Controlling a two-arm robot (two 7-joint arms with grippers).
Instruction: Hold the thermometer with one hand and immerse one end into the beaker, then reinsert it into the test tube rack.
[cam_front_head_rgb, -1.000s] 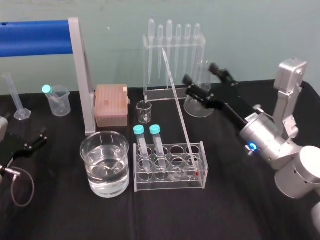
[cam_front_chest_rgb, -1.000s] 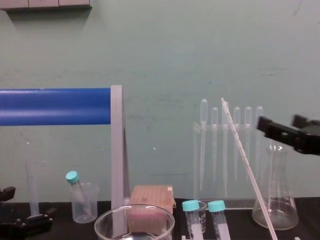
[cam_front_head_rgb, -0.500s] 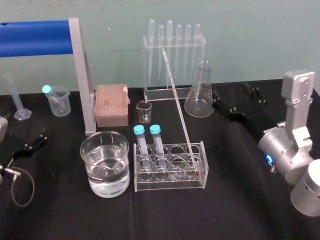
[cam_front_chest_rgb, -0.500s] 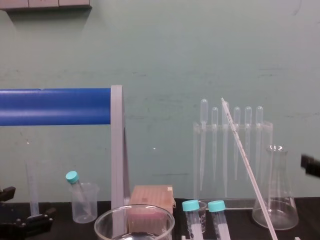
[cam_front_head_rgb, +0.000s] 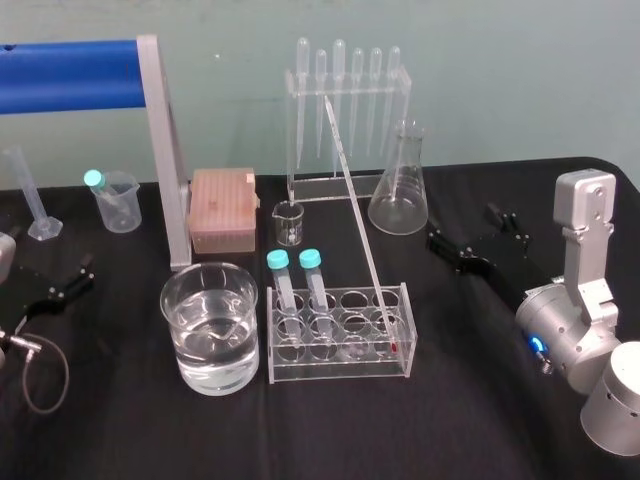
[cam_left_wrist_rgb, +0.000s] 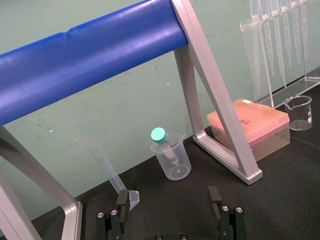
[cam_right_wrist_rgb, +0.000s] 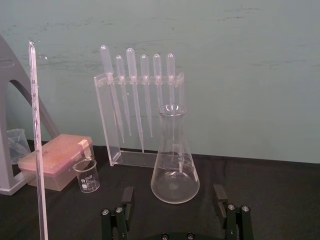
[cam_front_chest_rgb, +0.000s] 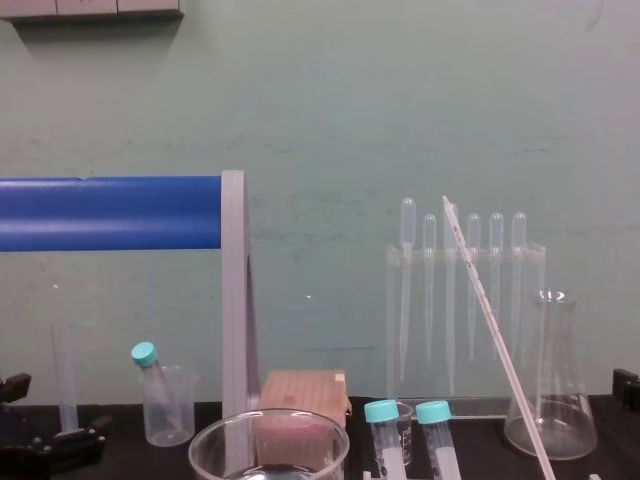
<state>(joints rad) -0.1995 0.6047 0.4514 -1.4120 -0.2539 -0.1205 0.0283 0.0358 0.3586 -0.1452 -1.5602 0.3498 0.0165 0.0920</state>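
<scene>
Head view: thermometer (cam_front_head_rgb: 360, 215) stands tilted in the rack (cam_front_head_rgb: 340, 340) beside the beaker (cam_front_head_rgb: 210, 325), bulb down. Right gripper (cam_front_head_rgb: 461, 222) open, empty, well right of the rack. Left gripper (cam_front_head_rgb: 68, 279) at the left edge of the table (cam_front_head_rgb: 480, 400). Left wrist view: left gripper open, empty. Chest view: thermometer crosses the pipettes (cam_front_chest_rgb: 473, 270).

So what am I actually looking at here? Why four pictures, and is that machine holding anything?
It is a two-armed robot at a table. Two pictures come from cameras on its head and chest, the other two from cameras on its wrists. Each arm ends in a black gripper. The right gripper is open, to the right of the conical flask. The left gripper is open, low at the far left. Neither holds anything. On the black table stand a beaker of clear liquid, a test tube rack beside it with the thermometer leaning in it, and pipettes behind.
</scene>
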